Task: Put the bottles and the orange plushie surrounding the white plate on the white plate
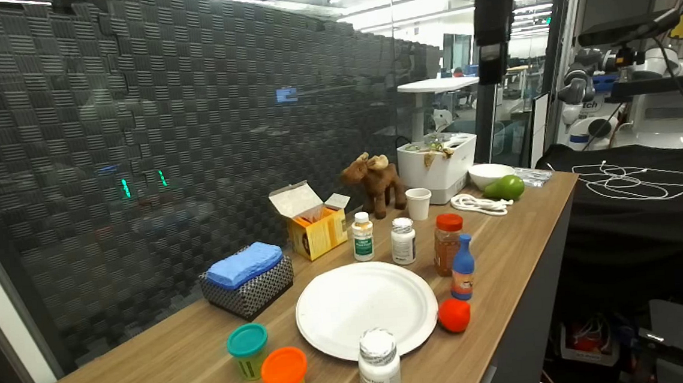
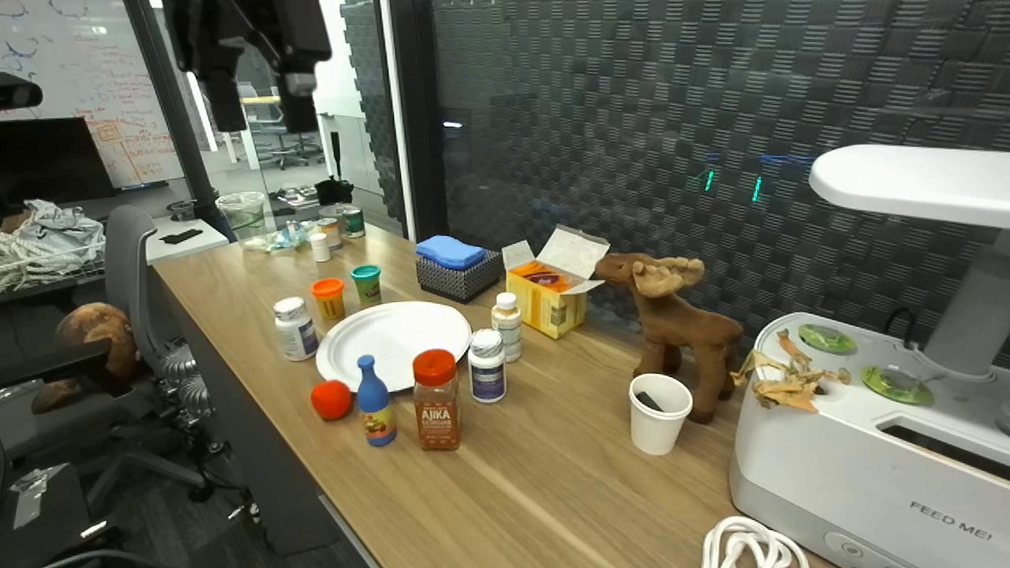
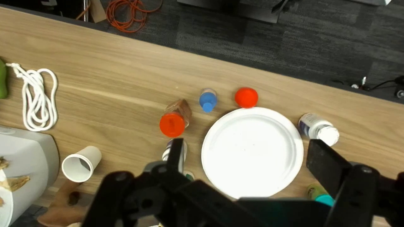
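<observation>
Evidently the task is at its outset: on the long wood-grain surface [image 2: 552, 481], the broad, round white plate [image 2: 394, 339] carries none of its intended things. Well above the plate's level hangs the black two-fingered gripper [image 2: 265, 120], its fingers spread wide with nothing between them, so the step in hand looks like approaching a first item. The next move probably calls for lining up over one target, lowering around it, pinching, and carrying it onto the plate.

In an exterior view, on the plate's near side stand a red-lidded see-through jar of brown spice [image 2: 437, 406] and a slender-necked blue plastic bottle [image 2: 375, 406]. To its right are a stout white plastic bottle [image 2: 488, 372] and a slim white plastic bottle [image 2: 506, 327]; to its left, a second stout white plastic bottle [image 2: 296, 330]. Behind it sit a short yellow tub with an orange lid [image 2: 328, 298] and a short green tub with a teal lid [image 2: 367, 284], probably counted too. Smallest, it seems, the round red-orange plushie [image 2: 331, 400] rests just beside its near-left rim.
</observation>
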Controlling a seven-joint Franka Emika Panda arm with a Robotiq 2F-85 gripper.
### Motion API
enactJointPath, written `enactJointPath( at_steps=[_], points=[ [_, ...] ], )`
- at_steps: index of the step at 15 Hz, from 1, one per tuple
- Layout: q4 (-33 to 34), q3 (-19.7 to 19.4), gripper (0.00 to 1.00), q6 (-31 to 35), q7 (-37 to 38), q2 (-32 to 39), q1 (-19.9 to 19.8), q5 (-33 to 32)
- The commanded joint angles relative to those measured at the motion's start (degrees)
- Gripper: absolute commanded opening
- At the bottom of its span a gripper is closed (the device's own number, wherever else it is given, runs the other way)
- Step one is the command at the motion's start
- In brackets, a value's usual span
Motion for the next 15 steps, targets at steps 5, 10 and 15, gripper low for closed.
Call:
enactJointPath(
  at_steps=[5, 10, 15],
  points=[
    [4.4, -3.5, 1.00, 15.0, -2.4, 18.1, -2.5, 0.8],
    [11.0, -3.2, 1.00, 18.1, -1.6, 29.7, -3.4, 0.8],
    [17.7, -2.4, 1.00, 19.5, -1.4, 38.3, -3.7, 3.0]
  ],
)
